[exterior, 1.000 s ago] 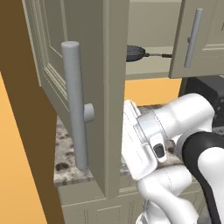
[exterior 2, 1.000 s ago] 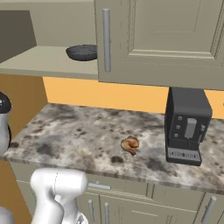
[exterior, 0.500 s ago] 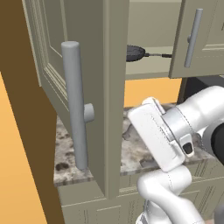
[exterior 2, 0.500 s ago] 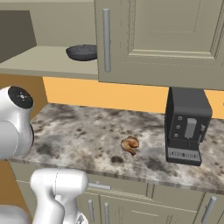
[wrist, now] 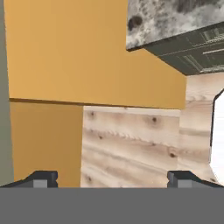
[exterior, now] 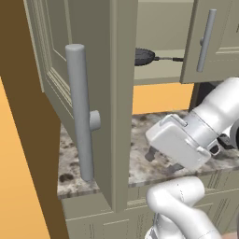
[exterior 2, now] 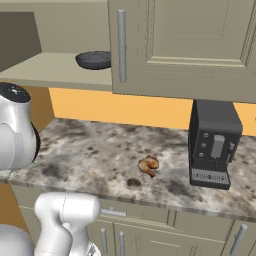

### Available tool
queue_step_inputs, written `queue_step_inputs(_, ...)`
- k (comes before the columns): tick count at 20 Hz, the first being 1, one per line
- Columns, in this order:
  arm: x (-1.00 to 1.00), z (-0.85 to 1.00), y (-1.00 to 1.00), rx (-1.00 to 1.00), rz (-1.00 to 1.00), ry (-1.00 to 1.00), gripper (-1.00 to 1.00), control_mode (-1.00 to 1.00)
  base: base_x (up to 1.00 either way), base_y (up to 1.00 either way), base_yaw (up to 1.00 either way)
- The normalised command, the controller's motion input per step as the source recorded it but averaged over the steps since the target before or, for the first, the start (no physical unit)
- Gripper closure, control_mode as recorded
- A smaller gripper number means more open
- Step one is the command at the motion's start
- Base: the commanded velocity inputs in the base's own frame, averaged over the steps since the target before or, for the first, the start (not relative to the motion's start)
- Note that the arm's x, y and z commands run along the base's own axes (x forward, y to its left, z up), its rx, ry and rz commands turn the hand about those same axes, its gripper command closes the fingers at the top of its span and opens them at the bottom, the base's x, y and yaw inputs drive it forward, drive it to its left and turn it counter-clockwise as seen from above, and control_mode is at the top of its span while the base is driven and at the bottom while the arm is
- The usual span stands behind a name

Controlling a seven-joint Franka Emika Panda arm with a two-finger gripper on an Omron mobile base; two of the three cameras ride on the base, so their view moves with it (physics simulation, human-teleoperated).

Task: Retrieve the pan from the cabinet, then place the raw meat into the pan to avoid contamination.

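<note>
So the arm has swung across over the last second: in the left base view the gripper [exterior: 162, 161] now hangs over the front edge of the countertop [exterior: 140, 154], about as high but further right than a second ago, and in the right base view a white joint of the arm has risen into the left edge where almost nothing showed before. Base hasn't driven, scene framing is the same in both base views. Jaws stand wide with nothing between them, and the hand view confirms it, with the fingertips [wrist: 41, 178] spread far apart and looking past the counter corner at wood floor [wrist: 131, 148] and an orange wall [wrist: 87, 52], so the hand is not aimed at anything useful yet. The cabinet [exterior: 116, 93] door is already swung open toward the camera, its bar handle [exterior: 79, 112] untouched. The pan [exterior 2: 94, 60] sits on the open cabinet shelf, handle pointing right in the left base view [exterior: 144, 56], well above the gripper. The raw meat [exterior 2: 149, 165] lies alone on the countertop, left of the black coffee machine [exterior 2: 214, 142] and well apart from it. My read: door step is done and this is the reposition toward the shelf; the hand needs to lift and rotate a good deal before it can reach the pan, and the open door edge sits close to the path
</note>
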Motion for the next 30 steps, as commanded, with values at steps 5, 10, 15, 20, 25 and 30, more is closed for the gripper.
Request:
queue_step_inputs(5, 0.00, 0.00, -0.44, -0.38, 0.21, -0.05, -1.00, -1.00, 0.00, 0.00, 0.00)
queue_step_inputs(10, 0.01, 0.00, -0.56, -0.37, 0.14, 0.03, -1.00, -1.00, 0.00, 0.00, 0.00)
queue_step_inputs(15, 0.00, 0.00, -0.73, -0.31, 0.00, -0.01, -1.00, -1.00, 0.00, 0.00, 0.00)
queue_step_inputs(20, 0.03, -0.11, -0.66, -0.17, -0.13, -0.16, -1.00, -1.00, 0.00, 0.00, 0.00)
queue_step_inputs(25, 0.10, -0.24, -0.50, -0.07, -0.19, -0.24, -1.00, -1.00, 0.00, 0.00, 0.00)
queue_step_inputs(30, 0.25, 0.20, -0.26, 0.00, -0.14, -0.15, -1.00, -1.00, 0.00, 0.00, 0.00)
